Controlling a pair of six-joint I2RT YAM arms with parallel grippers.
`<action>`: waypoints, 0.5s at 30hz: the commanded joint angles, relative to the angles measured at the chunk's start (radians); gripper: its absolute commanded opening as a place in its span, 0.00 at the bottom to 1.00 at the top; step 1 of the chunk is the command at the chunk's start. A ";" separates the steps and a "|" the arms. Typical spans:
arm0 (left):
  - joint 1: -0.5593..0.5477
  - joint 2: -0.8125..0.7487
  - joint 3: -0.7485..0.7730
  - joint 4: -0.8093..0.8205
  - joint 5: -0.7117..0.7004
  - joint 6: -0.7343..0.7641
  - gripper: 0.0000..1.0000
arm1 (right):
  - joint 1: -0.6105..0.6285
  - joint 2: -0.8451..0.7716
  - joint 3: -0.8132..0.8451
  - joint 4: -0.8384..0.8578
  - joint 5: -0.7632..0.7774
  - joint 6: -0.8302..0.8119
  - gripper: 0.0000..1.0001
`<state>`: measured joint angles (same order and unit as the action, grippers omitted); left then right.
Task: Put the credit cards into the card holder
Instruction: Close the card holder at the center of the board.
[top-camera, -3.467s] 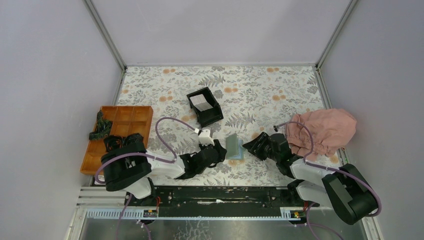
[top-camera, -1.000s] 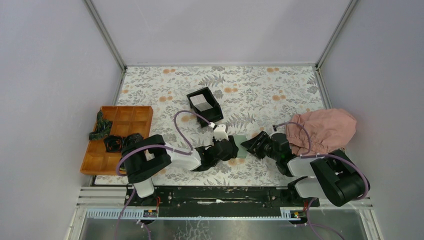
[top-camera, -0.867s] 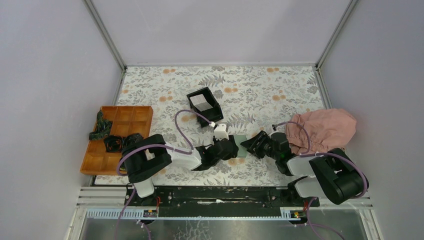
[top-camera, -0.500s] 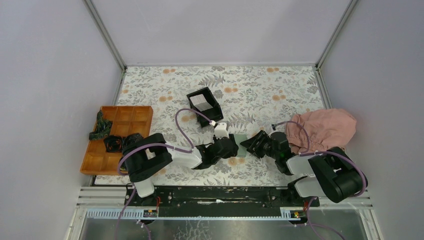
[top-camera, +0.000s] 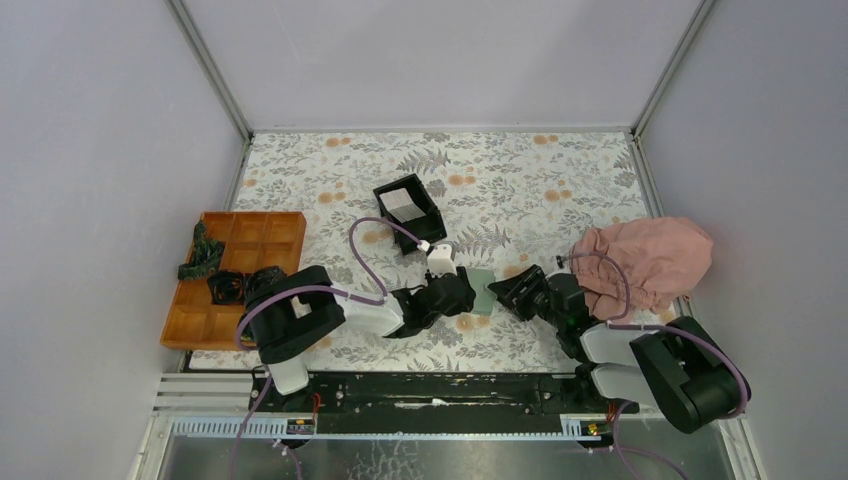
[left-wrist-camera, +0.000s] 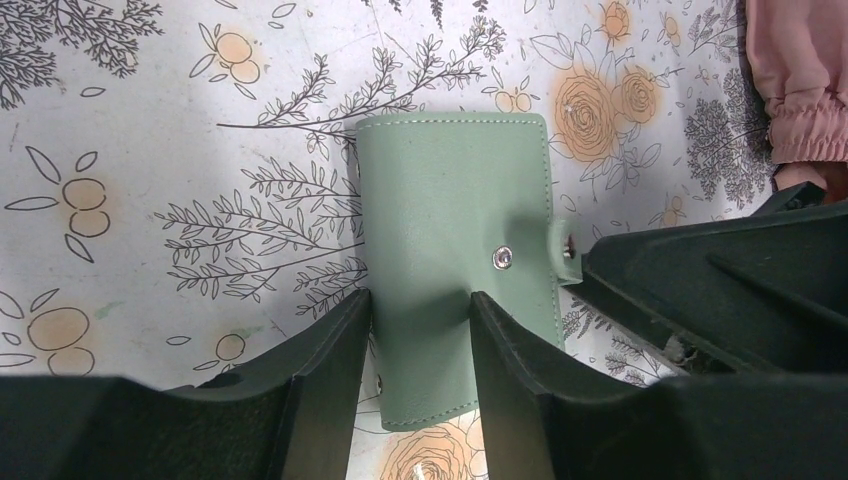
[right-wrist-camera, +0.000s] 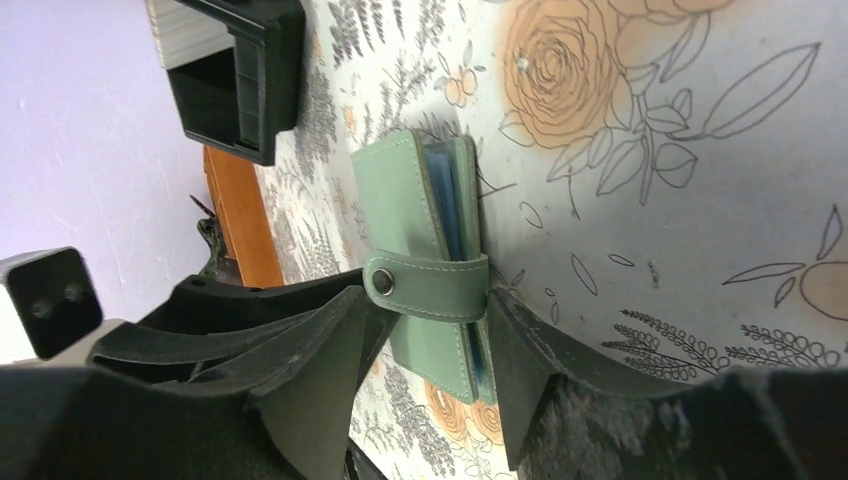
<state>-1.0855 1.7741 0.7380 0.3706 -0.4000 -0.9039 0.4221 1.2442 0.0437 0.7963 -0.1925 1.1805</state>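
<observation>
I have both hands down low on the worktop (top-camera: 560, 180), and they meet at the card holder (top-camera: 481, 290). It lies flat on the flowery worktop between them, folded shut, with its strap unsnapped and sticking out past the edge.

My left hand (left-wrist-camera: 420, 300) is over the near end of the card holder. Its two fingers are apart and the green cover shows in the gap, so it is not clenched. I think it is there to keep the card holder from sliding.

My right hand (right-wrist-camera: 425, 300) comes from the other side. One finger is on each side of the strap (right-wrist-camera: 430, 285). I cannot tell if it is squeezing or only touching. I think it is there to fold the strap over and snap the card holder shut.

The credit cards (top-camera: 404, 205) are not here yet. They sit in the black box (top-camera: 430, 235), farther back on the worktop, well apart from the card holder.

A pink cloth (top-camera: 645, 260) is bunched just beside my right arm and could get in its way. An orange tray (top-camera: 285, 235) with dark bits in it is off to the left, out of the way.
</observation>
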 joint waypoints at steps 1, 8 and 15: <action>0.008 0.060 -0.046 -0.128 0.035 -0.009 0.49 | -0.005 -0.067 0.001 -0.020 0.078 0.026 0.56; 0.008 0.067 -0.041 -0.129 0.039 -0.009 0.49 | -0.006 -0.091 -0.017 -0.015 0.091 0.038 0.56; 0.010 0.067 -0.040 -0.130 0.037 -0.007 0.49 | -0.006 -0.116 -0.013 -0.107 0.123 0.026 0.56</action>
<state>-1.0851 1.7756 0.7372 0.3729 -0.4000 -0.9108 0.4217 1.1450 0.0284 0.7242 -0.1143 1.2091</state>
